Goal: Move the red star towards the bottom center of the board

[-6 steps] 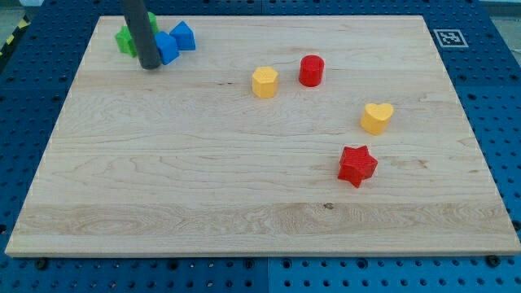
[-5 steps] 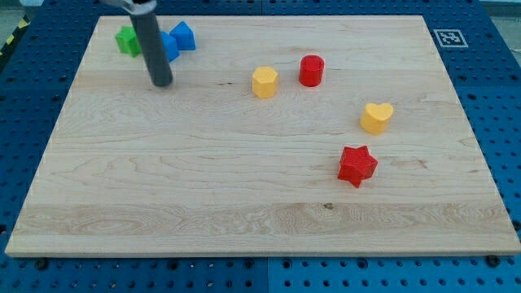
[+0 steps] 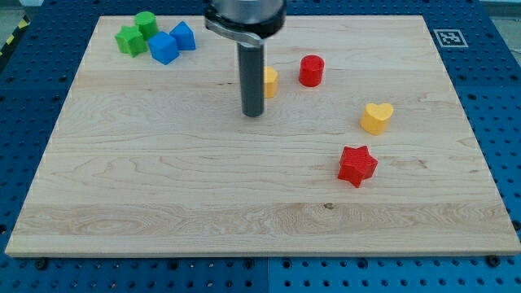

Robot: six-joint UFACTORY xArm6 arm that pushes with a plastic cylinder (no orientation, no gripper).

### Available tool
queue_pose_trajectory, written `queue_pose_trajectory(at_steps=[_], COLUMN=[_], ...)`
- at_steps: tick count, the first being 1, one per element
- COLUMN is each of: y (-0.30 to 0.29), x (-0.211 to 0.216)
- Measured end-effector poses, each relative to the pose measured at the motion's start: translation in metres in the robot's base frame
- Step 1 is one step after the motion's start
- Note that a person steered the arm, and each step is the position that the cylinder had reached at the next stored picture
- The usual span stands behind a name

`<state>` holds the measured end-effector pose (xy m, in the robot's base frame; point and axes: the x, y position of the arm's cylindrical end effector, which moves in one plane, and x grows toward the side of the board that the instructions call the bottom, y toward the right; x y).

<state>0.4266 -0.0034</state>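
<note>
Camera view, the only one we have. Our rod comes down from the tabletop's top edge, a bit left of centre, and my tip (image 3: pixel 253 113) sits on the wood in the upper middle of the tabletop (image 3: pixel 163 187). We have no end effector that opens or closes here, just the straight dark rod, so nothing is gripped.

The rod covers the left part of a yellow block (image 3: pixel 269 81); its shape can't be made out with that much hidden. My tip is just below and left of that block; we cannot tell whether the rod touches it.

The red star (image 3: pixel 356 165) lies in the right half of the tabletop, a little below mid-height, nearer the right edge than the left one. It is well apart from my tip, down and to the view's right. It sits clear of all other blocks.

A yellow heart (image 3: pixel 376 117) is near the star, above and slightly right of it, not touching. A red cylinder (image 3: pixel 311 70) stands right of the half-hidden yellow block, near the top edge.

Top-left corner holds a cluster: a green cylinder (image 3: pixel 146 22), a green star (image 3: pixel 129 39) just below and left of it, a blue cube (image 3: pixel 164 47) beside them, and a second blue block (image 3: pixel 183 35) with a peaked top up against the cube.
</note>
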Motion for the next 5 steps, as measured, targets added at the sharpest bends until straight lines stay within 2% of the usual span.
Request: queue_pose_trajectory(at_steps=[1, 2, 3, 5], y=[0.026, 0.027, 0.055, 0.142], x=[0.015, 0.016, 0.022, 0.067])
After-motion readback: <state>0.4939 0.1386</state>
